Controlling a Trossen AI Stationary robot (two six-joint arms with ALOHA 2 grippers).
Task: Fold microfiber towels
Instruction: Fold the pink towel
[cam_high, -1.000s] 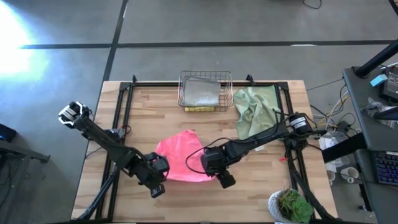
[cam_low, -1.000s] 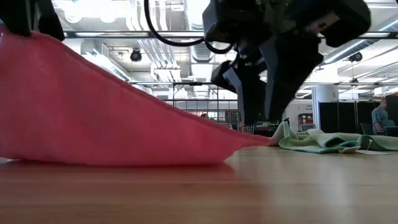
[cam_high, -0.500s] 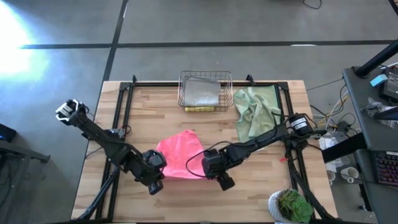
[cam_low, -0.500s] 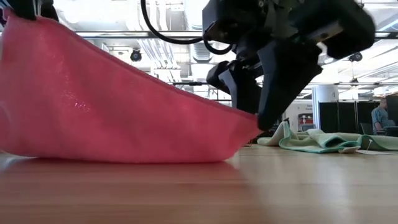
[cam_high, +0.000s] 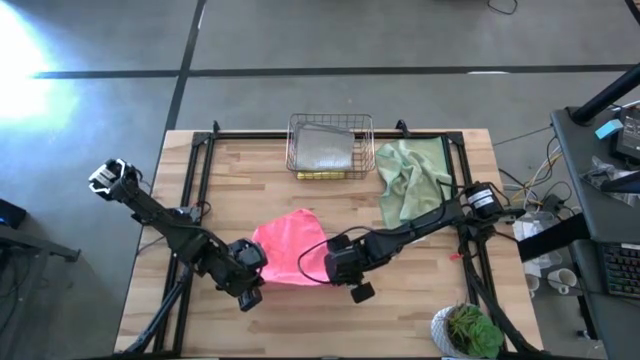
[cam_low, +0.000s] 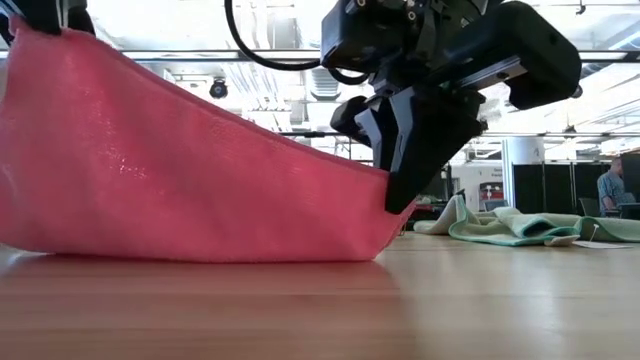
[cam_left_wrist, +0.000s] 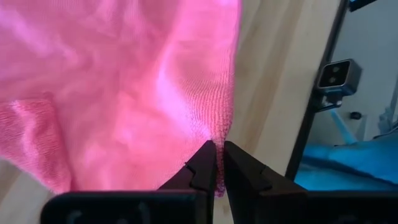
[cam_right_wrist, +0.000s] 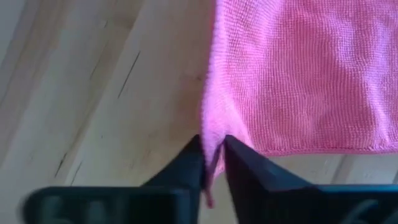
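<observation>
The pale wooden bench (cam_high: 240, 175) carries everything, edged by a black metal frame. Near its front middle lies the hot pink microfiber towel (cam_high: 288, 250), its 2 front corners lifted off the wood so the cloth sags between them, as the low view shows. At the back right sits a crumpled pale sage green microfiber towel (cam_high: 408, 175), well apart from the pink one. Just beside it, at the back middle, stands a copper wire basket (cam_high: 330, 145) holding a folded light grey microfiber towel (cam_high: 325, 148), with a yellow edge showing at the basket's front. A potted green plant (cam_high: 470, 330) sits at the bench's front right corner.

The left hand (cam_left_wrist: 217, 165) is pinched narrow on the pink towel's front left corner. The right hand (cam_right_wrist: 212, 155) is closed down on the front right corner, cloth caught between its 2 dark fingers (cam_right_wrist: 186, 163).
</observation>
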